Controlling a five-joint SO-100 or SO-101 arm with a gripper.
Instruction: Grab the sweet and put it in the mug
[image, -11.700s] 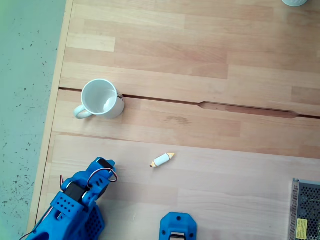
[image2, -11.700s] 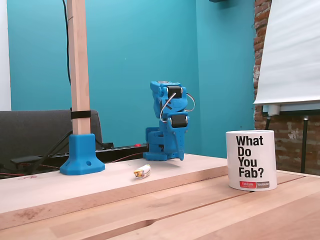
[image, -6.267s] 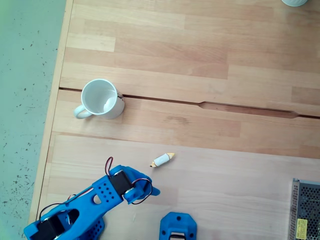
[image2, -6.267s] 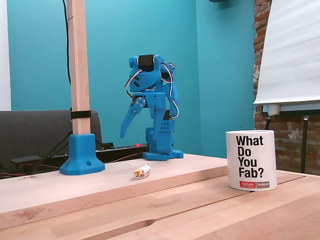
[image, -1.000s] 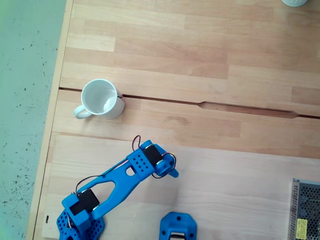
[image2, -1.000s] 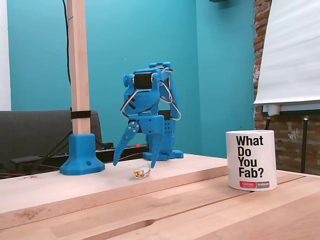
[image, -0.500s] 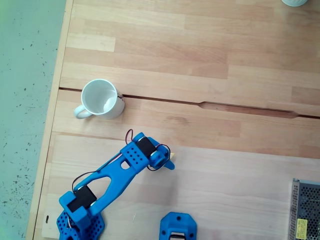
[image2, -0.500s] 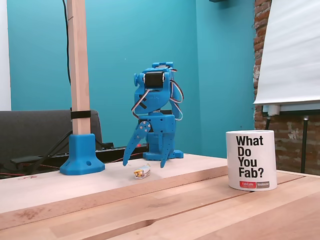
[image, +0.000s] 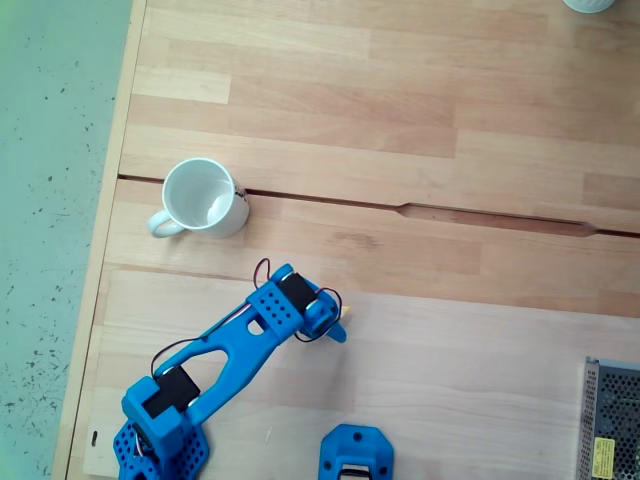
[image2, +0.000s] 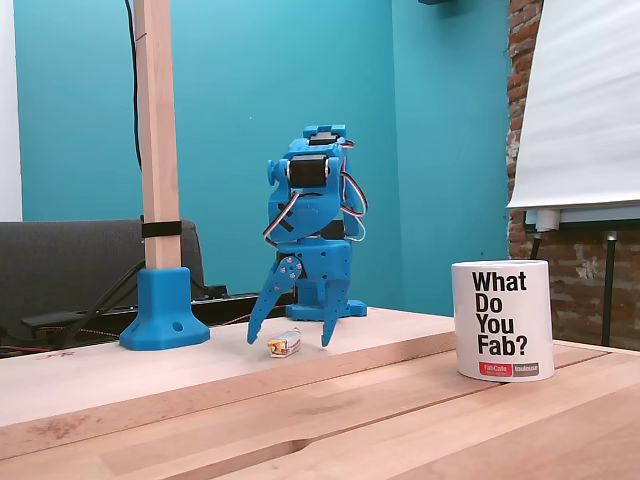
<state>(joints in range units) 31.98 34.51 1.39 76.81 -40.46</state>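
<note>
The blue pincer (image2: 290, 341) points down at the table with its two fingers spread wide apart. It is not holding anything. The sweet (image2: 283, 345) lies on the wood right between the two tips, and I cannot tell if a tip touches it. In the fixed view from above, the pincer (image: 335, 325) covers most of the sweet (image: 346, 313), and just one orange end peeks out at its right side.

Half a second ago the pincer was a bit higher and its tips hung over the sweet. Now it has come lower, and the tips stand on each side of the sweet, close to the wood. The sweet has not moved. The mug has not moved.

The white mug (image: 204, 198) stands upright, well apart from the pincer, up and to the left in the view from above, with its handle to the left. In the side view the mug (image2: 502, 319) is at the right and has black words on it.

The wooden table (image: 420, 140) is made of pale planks with a long dark crack across it. A blue holder (image2: 164, 308) grips a wooden post (image2: 155, 120) near the arm. Behind is a teal wall (image2: 240, 90), a dark sofa (image2: 60, 270), a brick wall (image2: 575, 270) and a white board (image2: 580, 100). The floor (image: 50, 200) by the table is pale green with specks.
</note>
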